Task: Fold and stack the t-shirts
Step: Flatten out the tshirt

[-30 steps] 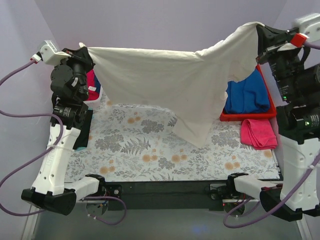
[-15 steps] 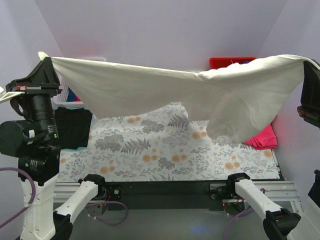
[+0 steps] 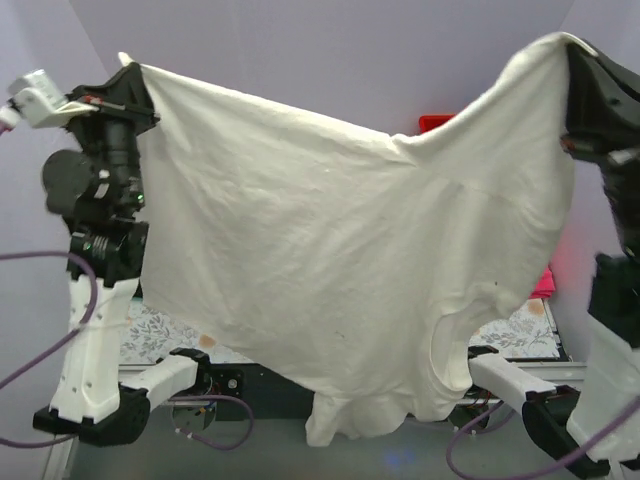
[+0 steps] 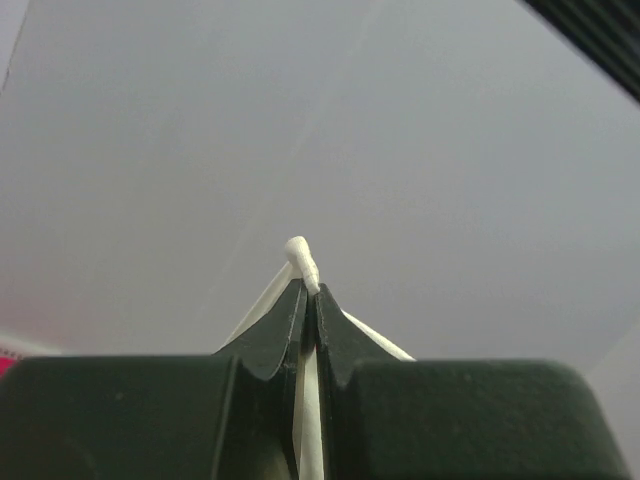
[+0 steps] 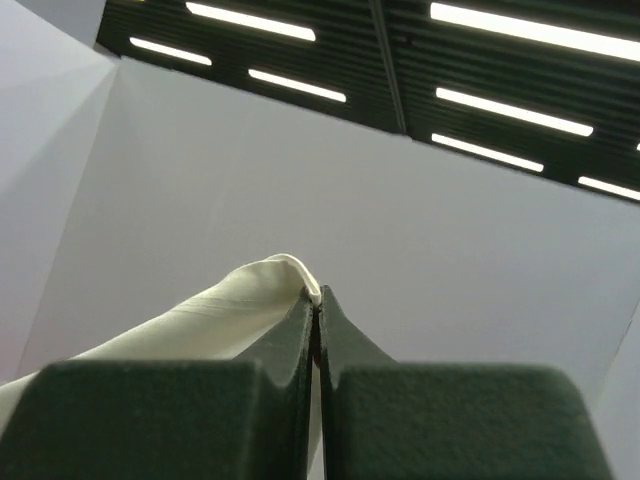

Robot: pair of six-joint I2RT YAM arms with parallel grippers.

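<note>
You have the cream-white t-shirt (image 3: 330, 270) hanging high between both arms, spread like a curtain across most of the top view. Your left gripper (image 3: 128, 78) has one top corner at the upper left. In the left wrist view its jaws are pressed together on a thin fold of white cloth, and a small nub pokes out above the tips. Your right gripper (image 3: 572, 52) has the other top corner at the upper right. Its wrist view shows the jaws clamped too, with cream cloth bunched just to their left.

The shirt's lower edge sags to the bottom of the top view. A curved opening shows near the lower right, but you cannot tell whether it is the neck or an armhole.

The shirt hides nearly everything behind it. You get only slivers of the floral tablecloth (image 3: 160, 330) low on either side, a corner of a red bin (image 3: 435, 122) above the sag, and a strip of pink cloth (image 3: 546, 282) at the right. Both wrist cameras point upward, so neither shows you what lies below.
</note>
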